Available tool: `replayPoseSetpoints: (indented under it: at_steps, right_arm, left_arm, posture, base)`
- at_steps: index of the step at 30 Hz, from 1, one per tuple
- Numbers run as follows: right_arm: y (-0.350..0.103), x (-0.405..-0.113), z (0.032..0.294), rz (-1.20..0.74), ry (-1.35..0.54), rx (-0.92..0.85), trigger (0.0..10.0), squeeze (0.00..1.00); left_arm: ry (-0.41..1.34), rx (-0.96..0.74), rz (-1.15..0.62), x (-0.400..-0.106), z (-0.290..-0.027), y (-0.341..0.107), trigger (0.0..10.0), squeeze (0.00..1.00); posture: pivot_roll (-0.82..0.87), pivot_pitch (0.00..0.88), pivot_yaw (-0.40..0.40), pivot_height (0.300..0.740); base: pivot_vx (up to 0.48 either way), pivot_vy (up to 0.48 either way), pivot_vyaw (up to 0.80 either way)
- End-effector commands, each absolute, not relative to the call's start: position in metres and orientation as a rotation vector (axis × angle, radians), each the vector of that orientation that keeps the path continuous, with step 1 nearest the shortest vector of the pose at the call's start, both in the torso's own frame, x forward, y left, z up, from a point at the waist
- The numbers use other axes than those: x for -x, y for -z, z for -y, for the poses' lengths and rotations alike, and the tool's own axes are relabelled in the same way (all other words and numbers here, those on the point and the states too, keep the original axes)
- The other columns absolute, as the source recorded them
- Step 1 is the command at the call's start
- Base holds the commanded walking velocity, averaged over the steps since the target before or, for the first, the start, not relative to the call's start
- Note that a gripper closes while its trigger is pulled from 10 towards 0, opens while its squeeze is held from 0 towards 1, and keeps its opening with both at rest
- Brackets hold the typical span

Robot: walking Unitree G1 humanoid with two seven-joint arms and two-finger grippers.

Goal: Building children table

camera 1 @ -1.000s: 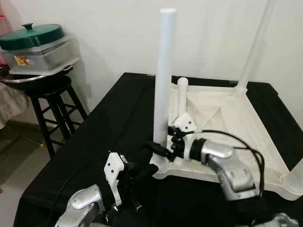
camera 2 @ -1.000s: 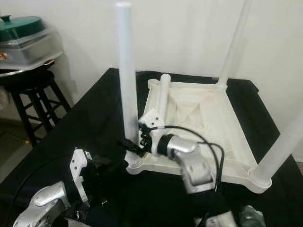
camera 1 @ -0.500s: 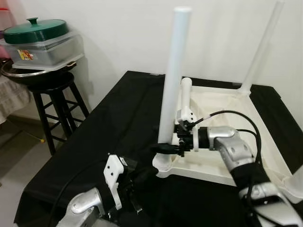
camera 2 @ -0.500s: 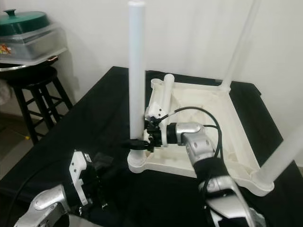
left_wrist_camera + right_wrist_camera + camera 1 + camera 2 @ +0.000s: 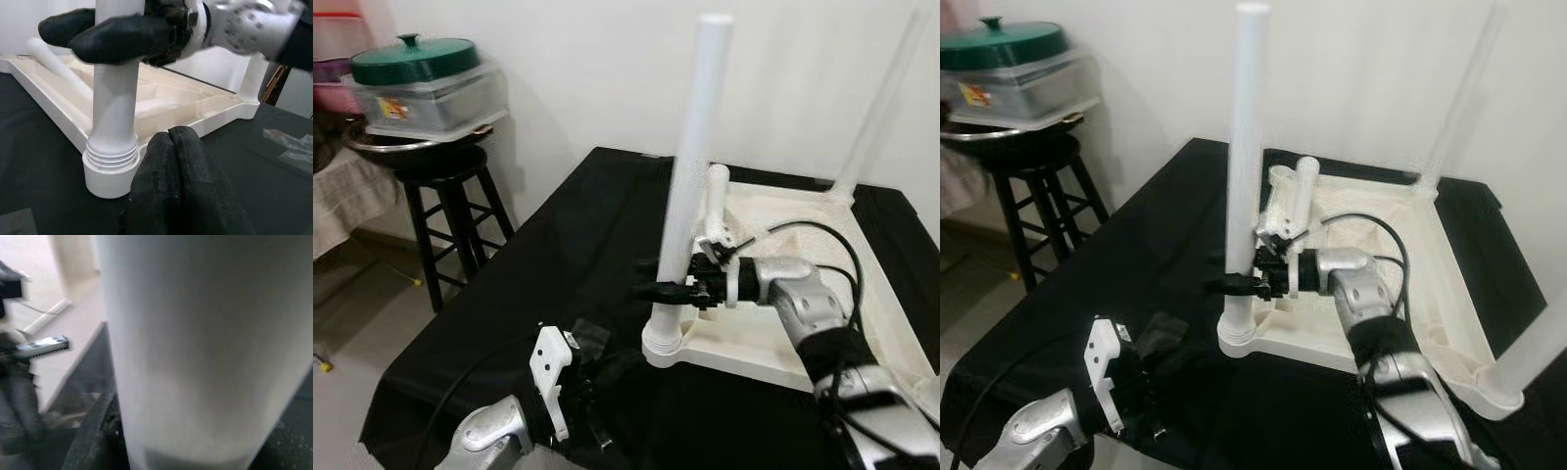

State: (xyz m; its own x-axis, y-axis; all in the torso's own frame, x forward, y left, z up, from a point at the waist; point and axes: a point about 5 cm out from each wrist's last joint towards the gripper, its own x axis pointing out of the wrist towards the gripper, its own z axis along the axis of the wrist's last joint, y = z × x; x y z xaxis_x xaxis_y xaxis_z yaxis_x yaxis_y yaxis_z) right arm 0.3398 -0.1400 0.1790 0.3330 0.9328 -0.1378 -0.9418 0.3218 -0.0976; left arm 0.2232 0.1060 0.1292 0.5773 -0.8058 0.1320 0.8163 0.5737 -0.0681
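On the black-draped work surface (image 5: 558, 245) we are looking at the white children's tabletop (image 5: 773, 294) lying upside down, its underside facing up; at its near-left corner the near leg (image 5: 690, 196) is standing upright in its threaded socket (image 5: 110, 166), its long axis vertical; our right gripper (image 5: 671, 289) is reaching across from the right and closing both black fingers (image 5: 117, 34) round the leg low on the shaft, just above the socket, so the jaws are clamping it from either side. Our left gripper (image 5: 173, 161) is hovering above the cloth just beside the corner, its fingers pressed together and holding nothing; the right arm is plainly the one at work on the leg. We judge that the coming move is a twist about that vertical axis, so the wrist has to be turning square to the shaft. A loose spare leg (image 5: 715, 196) is leaning inside the tabletop behind the right gripper; other legs are standing at the two right-hand corners. On a stool (image 5: 450, 206) off to the left a clear container (image 5: 431, 98) with a green lid is bearing a small label too blurred to read.
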Motion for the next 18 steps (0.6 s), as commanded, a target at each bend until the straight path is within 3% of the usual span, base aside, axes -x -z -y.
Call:
replayPoseSetpoints:
  at_steps: [1,2,3,4,8,13,14,15,16,17,18]
  right_arm:
    - [-0.144,-0.336,0.133,-0.198,-0.88,0.172,0.0,0.0]
    - [-0.135,-0.332,0.126,-0.218,-0.669,0.125,0.0,0.0]
    - [-0.135,-0.332,0.126,-0.218,-0.669,0.125,0.0,0.0]
    - [-0.125,-0.306,0.105,-0.244,-0.39,-0.033,0.0,0.0]
    - [-0.128,-0.294,0.083,-0.202,-0.453,-0.011,0.0,0.0]
    - [-0.13,-0.303,0.087,-0.2,-0.409,0.031,0.0,0.0]
    - [-0.131,-0.302,0.085,-0.219,-0.416,0.035,3.9,0.0]
    - [-0.131,-0.302,0.085,-0.219,-0.416,0.035,3.9,0.0]
    - [-0.133,-0.304,0.084,-0.225,-0.485,0.086,10.0,0.0]
    - [-0.138,-0.31,0.089,-0.198,-0.524,0.08,10.0,1.0]
    - [-0.138,-0.31,0.089,-0.198,-0.524,0.08,10.0,1.0]
  left_arm:
    - [0.951,0.138,0.083,-0.223,-0.106,-0.129,10.0,0.0]
    - [0.95,0.139,0.083,-0.223,-0.107,-0.13,10.0,0.0]
    - [0.95,0.139,0.083,-0.223,-0.107,-0.13,10.0,0.0]
    - [0.953,0.144,0.081,-0.225,-0.108,-0.13,10.0,0.0]
    - [0.958,0.147,0.075,-0.228,-0.107,-0.128,10.0,0.0]
    - [0.959,0.137,0.071,-0.229,-0.106,-0.127,10.0,0.0]
    - [0.952,0.137,0.072,-0.229,-0.106,-0.126,10.0,0.0]
    - [0.952,0.137,0.072,-0.229,-0.106,-0.126,10.0,0.0]
    - [0.949,0.139,0.072,-0.23,-0.106,-0.126,10.0,0.0]
    - [0.949,0.14,0.071,-0.23,-0.106,-0.126,10.0,0.0]
    - [0.949,0.14,0.071,-0.23,-0.106,-0.126,10.0,0.0]
  posture:
    - [0.03,0.0,-0.052,0.74]
    - [0.03,0.0,-0.052,0.74]
    - [0.03,0.0,-0.052,0.74]
    - [0.0,0.0,-0.02,0.74]
    - [-0.02,0.0,-0.001,0.74]
    - [-0.01,0.0,-0.014,0.74]
    - [0.0,0.0,-0.013,0.74]
    - [0.0,0.0,-0.013,0.74]
    - [0.0,0.0,-0.011,0.74]
    - [-0.01,0.0,-0.007,0.74]
    - [-0.01,0.0,-0.007,0.74]
  base:
    - [0.0,0.0,0.0]
    - [0.0,0.0,0.0]
    - [0.0,0.0,0.0]
    - [0.0,0.0,0.0]
    - [0.0,0.0,0.0]
    - [0.0,0.0,0.0]
    - [0.0,0.0,0.0]
    - [0.0,0.0,0.0]
    - [0.0,0.0,0.0]
    - [0.0,0.0,0.0]
    - [0.0,0.0,0.0]
